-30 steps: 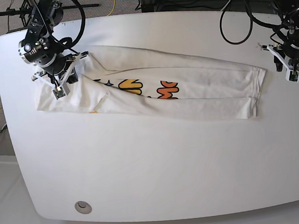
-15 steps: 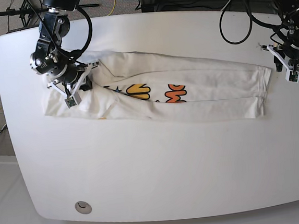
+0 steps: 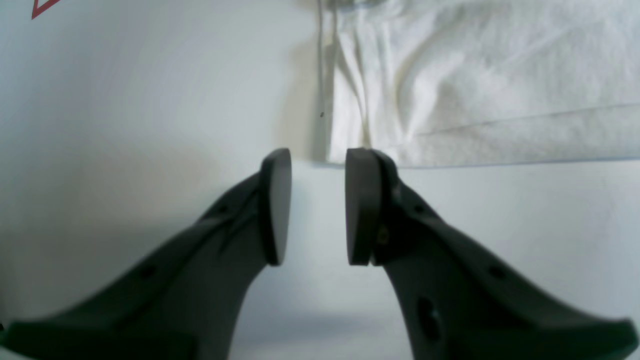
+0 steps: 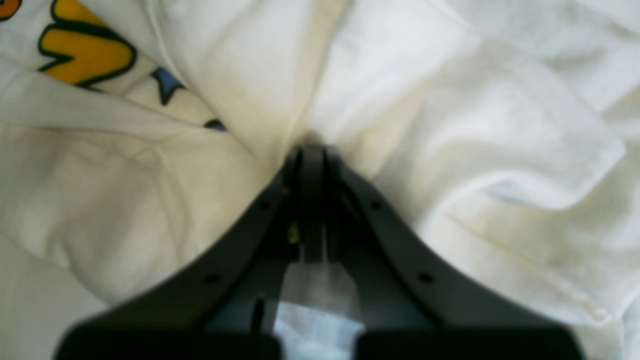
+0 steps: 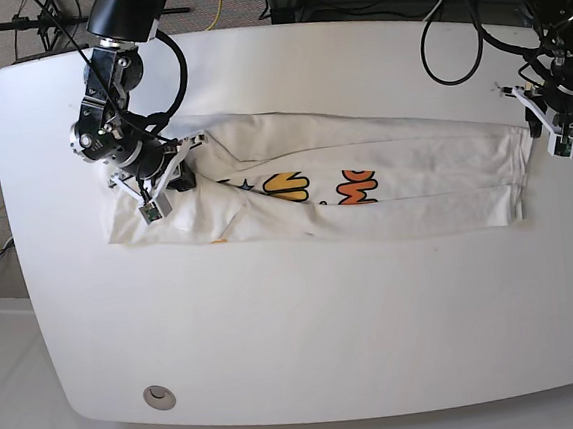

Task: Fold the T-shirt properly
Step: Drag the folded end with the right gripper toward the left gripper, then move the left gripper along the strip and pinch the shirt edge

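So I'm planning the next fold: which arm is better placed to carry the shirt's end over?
Probably the right: the right gripper is shut on the T-shirt at its bunched end. The left gripper is open, empty, just off the other edge.

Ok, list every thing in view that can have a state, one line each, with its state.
T-shirt: folded lengthwise into a long band, lying flat across the table, print partly showing, bunched at the end by the right pincer.
Right pincer: shut on the T-shirt, cloth gathered at its tips.
Left pincer: open, holding nothing, just off the T-shirt's corner over bare table.
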Tool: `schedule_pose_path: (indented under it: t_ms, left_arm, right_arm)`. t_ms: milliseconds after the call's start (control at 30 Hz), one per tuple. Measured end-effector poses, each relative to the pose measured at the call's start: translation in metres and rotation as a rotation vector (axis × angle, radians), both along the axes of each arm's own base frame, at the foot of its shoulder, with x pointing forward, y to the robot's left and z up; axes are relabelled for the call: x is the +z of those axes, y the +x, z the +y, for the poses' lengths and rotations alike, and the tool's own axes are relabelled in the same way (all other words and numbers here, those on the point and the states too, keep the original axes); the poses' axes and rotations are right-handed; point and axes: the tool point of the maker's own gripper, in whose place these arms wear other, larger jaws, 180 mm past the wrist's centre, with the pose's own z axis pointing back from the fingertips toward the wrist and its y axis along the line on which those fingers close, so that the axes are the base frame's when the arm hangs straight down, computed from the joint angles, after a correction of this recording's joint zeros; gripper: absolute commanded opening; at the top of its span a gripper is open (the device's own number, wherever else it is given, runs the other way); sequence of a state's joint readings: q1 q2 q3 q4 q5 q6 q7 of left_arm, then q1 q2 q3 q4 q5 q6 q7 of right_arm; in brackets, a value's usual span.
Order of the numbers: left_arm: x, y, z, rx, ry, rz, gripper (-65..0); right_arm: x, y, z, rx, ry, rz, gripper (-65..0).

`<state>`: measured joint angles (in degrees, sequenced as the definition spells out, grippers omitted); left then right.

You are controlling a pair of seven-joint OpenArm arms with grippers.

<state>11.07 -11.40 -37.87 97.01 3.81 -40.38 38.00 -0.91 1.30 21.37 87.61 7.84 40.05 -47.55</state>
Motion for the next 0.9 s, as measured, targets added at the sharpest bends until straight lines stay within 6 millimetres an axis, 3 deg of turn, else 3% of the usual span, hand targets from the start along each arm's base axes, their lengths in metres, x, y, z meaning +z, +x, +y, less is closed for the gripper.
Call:
schedule_pose_path:
  t_ms: [367, 467, 600, 667, 900]
  left_arm:
    - [0.033, 0.027, 0.017, 0.045, 0.004, -0.118, -16.6]
    - [0.045, 0.031, 0.031, 0.094, 0.014, -0.155, -13.1]
    - [0.055, 0.040, 0.044, 0.140, -0.001, -0.201, -13.1]
    - [0.052, 0.044, 0.047, 0.157, -0.024, -0.205, -13.0]
    - [-0.010, 0.043, 0.041, 0.196, -0.177, -0.079, -12.8]
  right_arm:
    - [0.000, -0.001, -0.007, 0.000, -0.011, 0.000, -65.0]
    - [0.000, -0.001, -0.008, 0.000, -0.014, -0.002, -65.0]
    - [0.000, -0.001, -0.008, 0.000, -0.014, -0.001, -65.0]
    - [0.000, -0.001, -0.008, 0.000, -0.014, -0.002, -65.0]
    - [-0.001, -0.003, -0.008, -0.001, -0.013, 0.001, -65.0]
